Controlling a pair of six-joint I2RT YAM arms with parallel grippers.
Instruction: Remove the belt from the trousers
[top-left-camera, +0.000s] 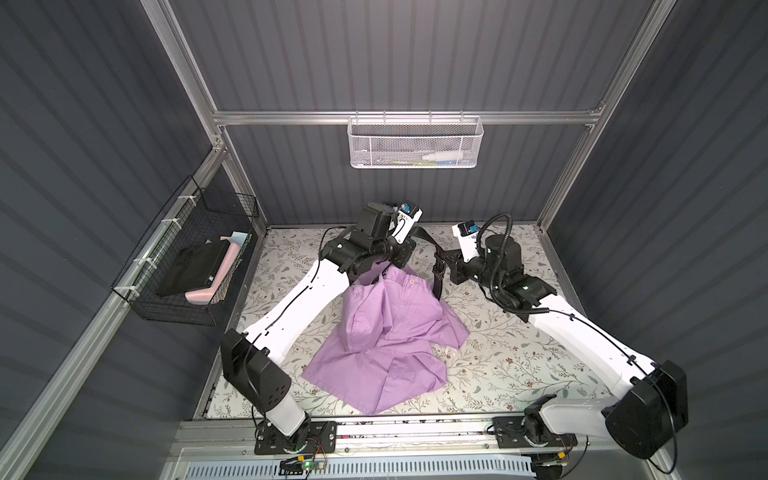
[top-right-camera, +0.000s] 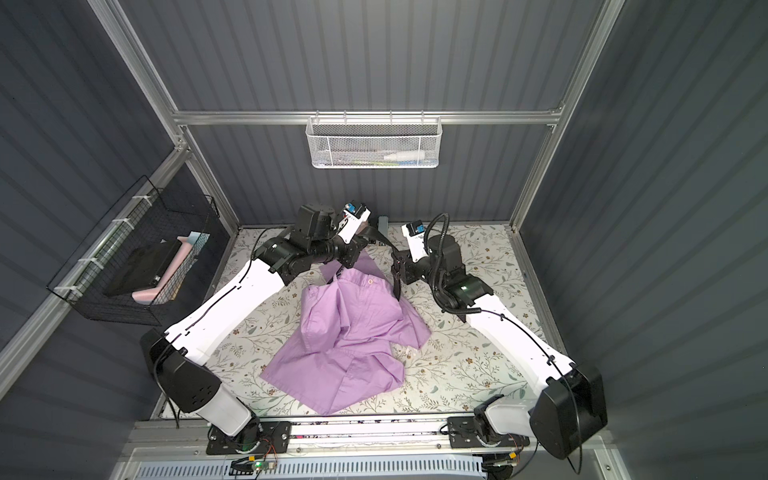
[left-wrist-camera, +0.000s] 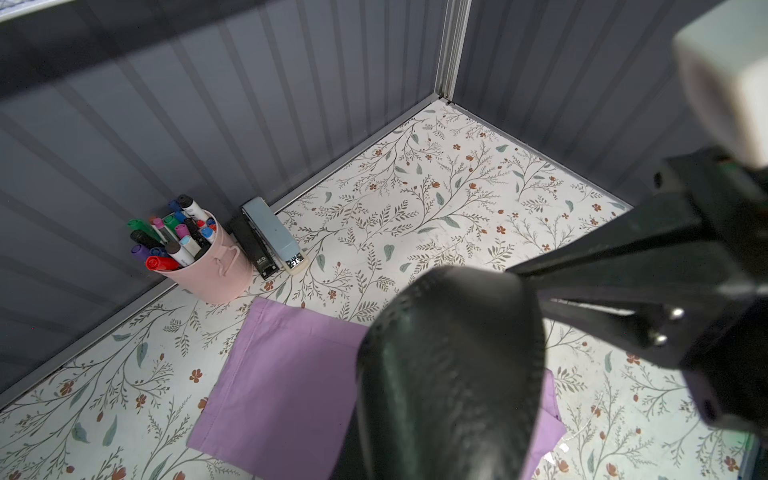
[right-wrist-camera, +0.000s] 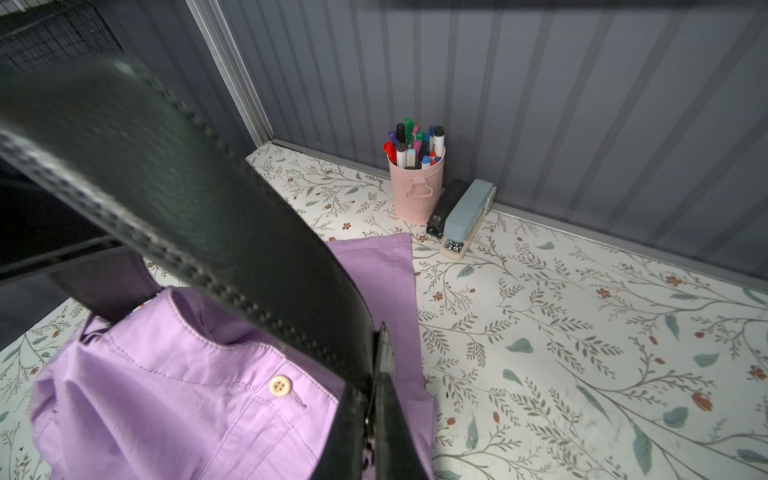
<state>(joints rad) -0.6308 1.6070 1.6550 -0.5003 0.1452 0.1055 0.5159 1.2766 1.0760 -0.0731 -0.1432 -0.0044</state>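
1. One long black leather-look belt (top-left-camera: 428, 242) is held off the floral-patterned table (top-left-camera: 519, 365) near the middle of its far edge. It runs from one arm's pincer to the other's, then drops to the trousers.
2. One pair of thin lilac cloth trousers (top-left-camera: 386, 332) lies heaped at the middle of the table. The waist is drawn up toward the far edge and the legs spread toward the near edge.
3. One small round cream button (right-wrist-camera: 279, 385) sits on the waistband, just beside the hanging strap. A dark metal buckle part (right-wrist-camera: 384, 365) shows there on the belt.
4. There are two arms. The left gripper (top-left-camera: 411, 242) is pressed together on the belt above the waist, though its tips are hidden in the left wrist view.
5. The right gripper (top-left-camera: 441, 259) is pressed together too. In the left wrist view its tapered tip meets the belt where the strap bends downward.
6. One pink metal cup (right-wrist-camera: 417, 191) full of coloured markers stands at the far edge against the back wall.
7. Two staplers lie just beside the cup, touching each other: one black stapler (right-wrist-camera: 446, 205) and one pale blue stapler (right-wrist-camera: 469, 212).
8. There are two baskets: one white mesh basket (top-left-camera: 415, 141) on the back rail and one black wire basket (top-left-camera: 187, 266) on the left wall.
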